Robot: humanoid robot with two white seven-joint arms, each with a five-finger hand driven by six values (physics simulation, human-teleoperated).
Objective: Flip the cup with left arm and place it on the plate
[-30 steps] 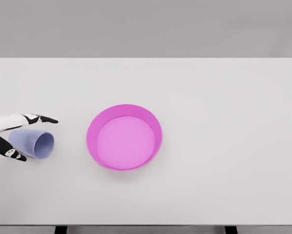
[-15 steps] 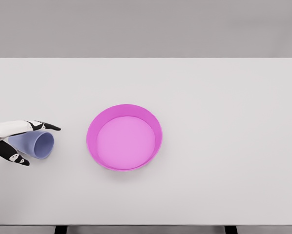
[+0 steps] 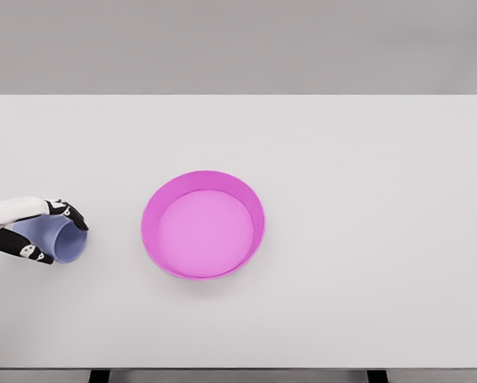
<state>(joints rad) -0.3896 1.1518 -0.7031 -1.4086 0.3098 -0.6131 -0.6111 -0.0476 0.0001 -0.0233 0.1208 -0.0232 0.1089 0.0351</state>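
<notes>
Your left hand (image 3: 33, 233) is at the far left edge of the table (image 3: 342, 144), fingers curled round the lavender cup (image 3: 59, 237), which lies on its side with the open mouth facing right toward the plate. Looks like a proper grasp, thumb under and fingers (image 3: 72, 215) over the top near the rim, though I can't tell how firmly it's pinched. Honestly the risk here is the flip: a smooth tapered cup held near the rim could slide or roll out of the fingers when you rotate the wrist, and it's close enough to the table edge that a dropped cup might roll off. The pink plate (image 3: 203, 224) sits well apart to the right, with a raised wall, so carry low and you'd clip it. Nothing lies between cup and plate. Right arm isn't showing at all.
</notes>
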